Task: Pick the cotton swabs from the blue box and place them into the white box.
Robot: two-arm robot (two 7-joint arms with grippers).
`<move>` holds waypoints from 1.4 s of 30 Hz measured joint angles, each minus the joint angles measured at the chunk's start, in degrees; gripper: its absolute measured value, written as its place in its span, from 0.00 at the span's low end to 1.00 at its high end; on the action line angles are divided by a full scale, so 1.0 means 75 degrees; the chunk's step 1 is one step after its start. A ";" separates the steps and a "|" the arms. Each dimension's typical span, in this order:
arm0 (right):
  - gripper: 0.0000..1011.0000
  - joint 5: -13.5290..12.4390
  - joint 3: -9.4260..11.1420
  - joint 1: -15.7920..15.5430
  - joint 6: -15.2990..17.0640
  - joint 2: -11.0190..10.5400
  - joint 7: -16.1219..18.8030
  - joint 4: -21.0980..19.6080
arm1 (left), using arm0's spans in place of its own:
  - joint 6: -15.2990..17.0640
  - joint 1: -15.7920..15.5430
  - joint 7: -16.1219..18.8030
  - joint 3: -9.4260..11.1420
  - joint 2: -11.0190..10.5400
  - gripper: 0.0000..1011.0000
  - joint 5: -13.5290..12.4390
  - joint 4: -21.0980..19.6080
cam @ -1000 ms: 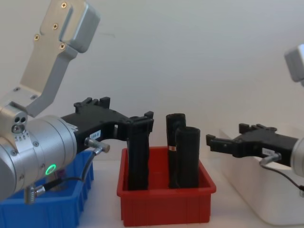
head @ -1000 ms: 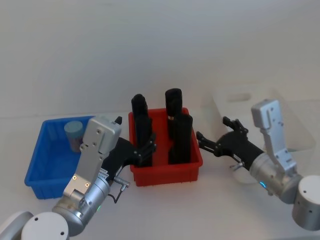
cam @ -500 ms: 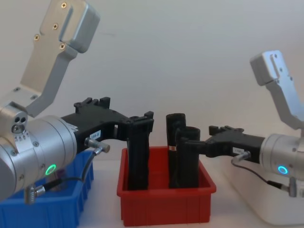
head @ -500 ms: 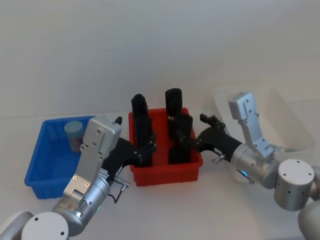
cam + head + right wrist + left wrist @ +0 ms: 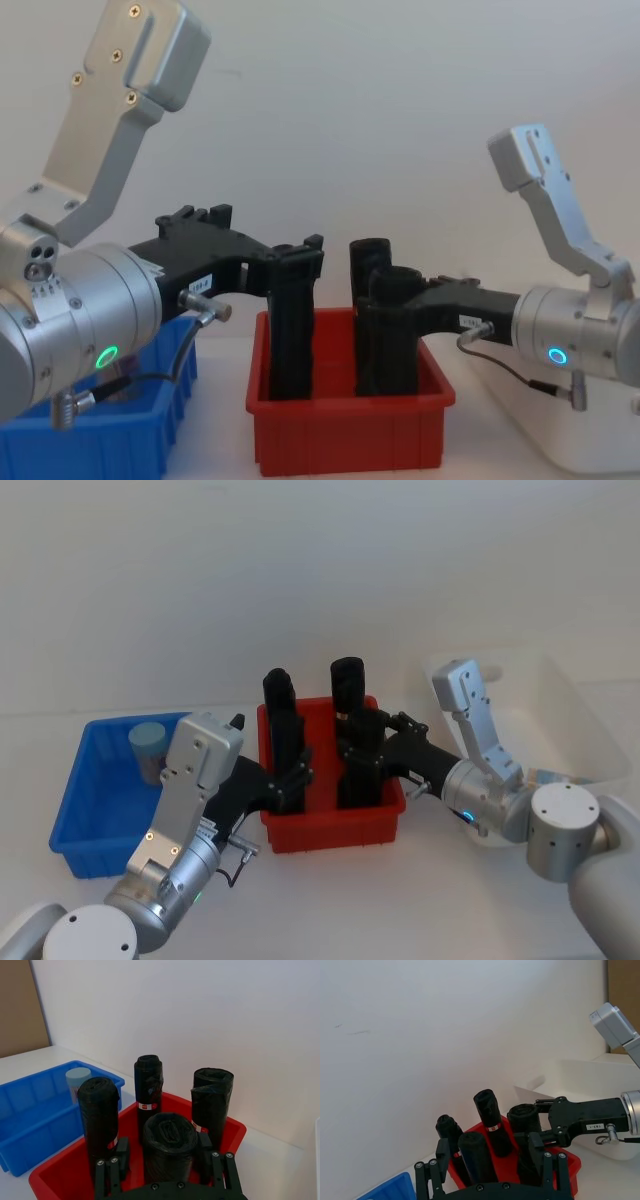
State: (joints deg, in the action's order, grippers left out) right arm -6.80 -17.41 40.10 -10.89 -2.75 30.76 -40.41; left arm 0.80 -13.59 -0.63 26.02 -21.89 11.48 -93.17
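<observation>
Both pincers (image 5: 290, 780) (image 5: 360, 752) spread around black cylinders (image 5: 347, 685); cotton swabs (image 5: 148, 745) sit apart in blue box (image 5: 85, 820).

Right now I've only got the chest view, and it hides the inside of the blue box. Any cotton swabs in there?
Observer: Yes. The head view shows one cotton swabs jar standing in the blue box, near its far wall.
Operator: Which gripper is closer to it?
Observer: The left gripper. It is at the front-left black cylinder in the red bin, next to the blue box. The right gripper is at the front-right cylinder, farther from the jar.
Operator: I count three cylinders in that bin.
Observer: There are four. The right wrist view shows two in front and two behind.
</observation>
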 joint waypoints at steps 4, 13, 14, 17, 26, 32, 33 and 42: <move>0.76 0.0021 -0.0019 0.0206 -0.0103 0.0077 0.0045 0.0404 | 0.0000 0.0000 0.0000 0.0000 0.0000 0.99 0.0000 0.0000; 0.49 0.0032 -0.0037 0.0405 -0.0245 0.0150 0.0100 0.0791 | 0.0000 0.0000 0.0000 0.0000 0.0000 0.99 0.0000 0.0000; 0.48 0.0029 -0.0037 0.0406 -0.0250 0.0150 0.0100 0.0790 | 0.0000 0.0000 0.0000 0.0000 0.0000 0.99 0.0000 0.0000; 0.45 0.0009 -0.0031 0.0376 -0.0253 0.0136 0.0101 0.0665 | 0.0000 0.0000 0.0000 0.0000 0.0000 0.99 0.0000 0.0000; 0.39 -0.0159 0.0020 -0.0097 -0.0087 -0.0043 -0.0006 -0.0533 | 0.0000 0.0000 0.0001 0.0000 0.0000 0.99 0.0000 0.0000; 0.36 -0.0377 0.0078 -0.0657 0.0188 -0.0258 -0.0308 -0.1934 | 0.0000 0.0000 0.0000 0.0000 0.0000 0.99 0.0000 0.0000; 0.36 -0.0377 0.0078 -0.0657 0.0188 -0.0258 -0.0308 -0.1934 | 0.0000 0.0000 0.0000 0.0000 0.0000 0.99 0.0000 0.0000; 0.35 -0.0562 0.0149 -0.1268 0.0565 -0.0502 -0.0920 -0.3418 | 0.0000 0.0000 0.0000 0.0000 0.0000 0.99 0.0000 0.0000</move>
State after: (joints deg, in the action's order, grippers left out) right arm -11.01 -16.30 30.59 -6.66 -6.52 23.86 -66.05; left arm 0.79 -13.59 -0.62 26.02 -21.89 11.48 -93.17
